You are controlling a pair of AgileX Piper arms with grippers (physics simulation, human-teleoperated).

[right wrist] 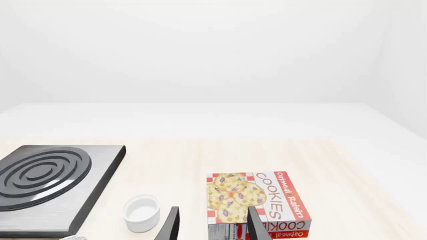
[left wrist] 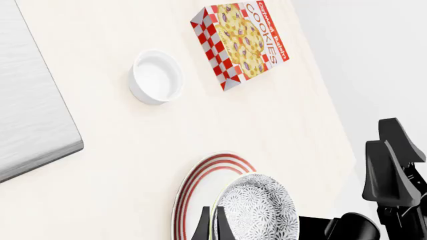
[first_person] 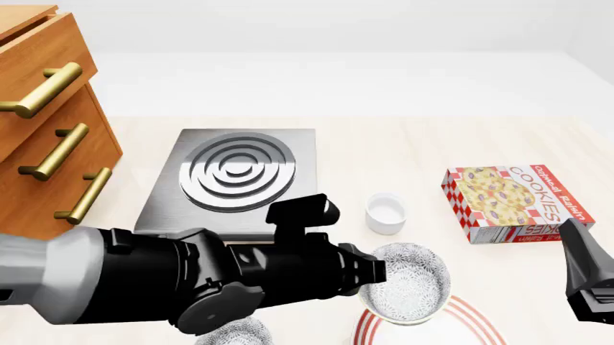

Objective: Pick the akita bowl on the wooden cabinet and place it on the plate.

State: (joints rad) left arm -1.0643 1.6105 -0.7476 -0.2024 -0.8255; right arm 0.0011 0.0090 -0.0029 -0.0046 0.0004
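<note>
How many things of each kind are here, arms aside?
Speckled white deep bowls: 2, one half hidden
Red-ringed flat white plate: 1
Small plain white cup: 1
Red-checked cookie box: 1
Grey square stove slab: 1
Orange-brown wooden cabinet: 1
Total: 7

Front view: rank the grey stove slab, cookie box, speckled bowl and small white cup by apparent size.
1. Grey square stove slab with silver rings
2. Red-checked cookie box
3. White lacy-speckled bowl, partly hidden and nearer the camera, so unsure against the box
4. Small plain white cup
</note>
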